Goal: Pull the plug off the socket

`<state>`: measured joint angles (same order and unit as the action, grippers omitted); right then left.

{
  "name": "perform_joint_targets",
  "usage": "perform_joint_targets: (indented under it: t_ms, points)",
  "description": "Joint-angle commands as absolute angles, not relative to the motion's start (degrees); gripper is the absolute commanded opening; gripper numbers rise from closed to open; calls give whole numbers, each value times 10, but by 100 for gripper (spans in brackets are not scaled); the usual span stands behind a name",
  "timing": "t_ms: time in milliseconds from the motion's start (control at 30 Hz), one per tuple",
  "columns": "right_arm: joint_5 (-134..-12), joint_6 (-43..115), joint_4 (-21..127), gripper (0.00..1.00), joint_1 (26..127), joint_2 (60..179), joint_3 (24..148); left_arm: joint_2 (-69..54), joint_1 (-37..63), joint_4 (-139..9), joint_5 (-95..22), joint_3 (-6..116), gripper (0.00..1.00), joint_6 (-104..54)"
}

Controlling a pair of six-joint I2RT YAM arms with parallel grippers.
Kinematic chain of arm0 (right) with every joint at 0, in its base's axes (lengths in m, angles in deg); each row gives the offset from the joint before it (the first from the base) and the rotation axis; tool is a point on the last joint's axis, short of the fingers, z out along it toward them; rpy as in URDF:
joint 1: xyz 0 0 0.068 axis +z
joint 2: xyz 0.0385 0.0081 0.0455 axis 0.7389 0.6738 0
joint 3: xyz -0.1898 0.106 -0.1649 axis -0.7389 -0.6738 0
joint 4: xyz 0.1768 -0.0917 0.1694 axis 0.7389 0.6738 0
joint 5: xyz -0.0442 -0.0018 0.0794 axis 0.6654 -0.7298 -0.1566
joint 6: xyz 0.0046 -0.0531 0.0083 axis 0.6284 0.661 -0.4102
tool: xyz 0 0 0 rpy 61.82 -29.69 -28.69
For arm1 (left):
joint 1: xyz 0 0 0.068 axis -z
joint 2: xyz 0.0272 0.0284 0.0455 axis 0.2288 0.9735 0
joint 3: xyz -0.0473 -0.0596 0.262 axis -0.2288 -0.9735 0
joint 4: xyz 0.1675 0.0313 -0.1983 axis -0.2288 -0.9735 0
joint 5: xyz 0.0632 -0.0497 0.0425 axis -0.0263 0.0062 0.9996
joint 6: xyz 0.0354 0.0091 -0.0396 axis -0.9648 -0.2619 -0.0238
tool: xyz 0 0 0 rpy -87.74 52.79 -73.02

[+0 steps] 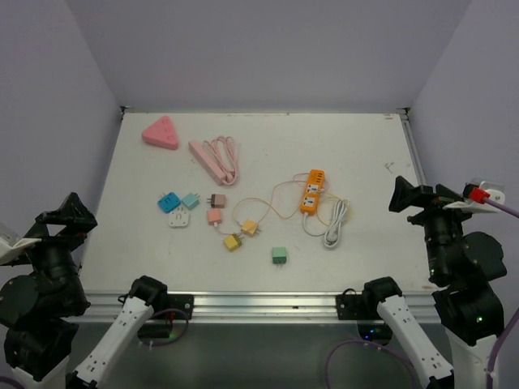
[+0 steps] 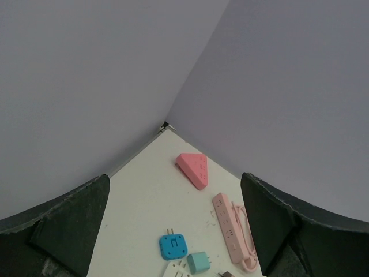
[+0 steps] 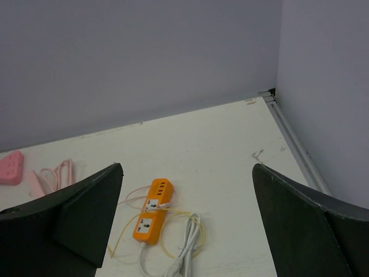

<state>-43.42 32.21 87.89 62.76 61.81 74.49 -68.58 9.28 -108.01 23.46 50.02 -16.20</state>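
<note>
Both arms sit at the table sides: left gripper [image 2: 173, 228] and right gripper [image 3: 187, 222] have jaws wide, holding nothing. The orange power strip [image 1: 311, 191] lies right of centre, w/ no plug seated in it, I think. Best approach: 1 gripper pins the socket, the other takes the plug body and pulls straight.

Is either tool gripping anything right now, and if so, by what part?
Nothing is held. The left tool and the right tool are both open and empty, well away from the orange power strip.
</note>
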Motion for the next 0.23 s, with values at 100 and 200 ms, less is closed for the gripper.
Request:
perform_joint_targets:
  t_ms: [100,200]
  points:
    - [-430,333,839,99,634,614,732,-691,90,-1033,249,479,100,-147]
    - [-430,333,839,99,635,615,729,-687,90,-1023,246,470,100,-145]
